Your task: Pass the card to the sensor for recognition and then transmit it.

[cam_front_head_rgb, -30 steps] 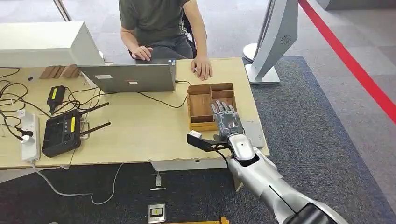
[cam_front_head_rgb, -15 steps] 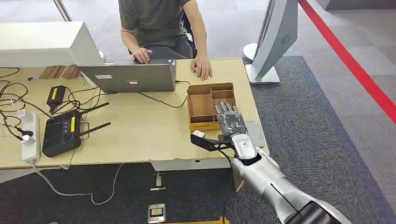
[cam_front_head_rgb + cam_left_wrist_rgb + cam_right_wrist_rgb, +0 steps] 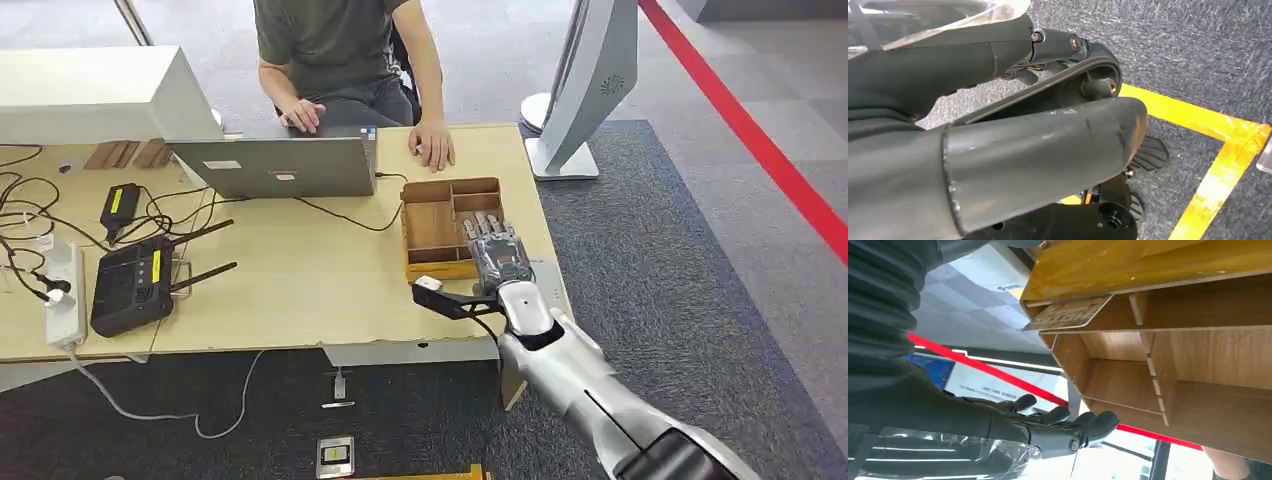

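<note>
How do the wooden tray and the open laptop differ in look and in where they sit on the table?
The wooden tray is brown, low and split into open compartments; the laptop is grey, its lid standing upright. The tray sits near the table's right end, with the right hand over it; the laptop sits at the far edge, in front of the person. Both rest on the light wooden table.

Wooden tray point(image 3: 436, 222), matt; pale wood-look table point(image 3: 300, 280); rough grey carpet point(image 3: 680, 300); silver laptop point(image 3: 275, 167).
</note>
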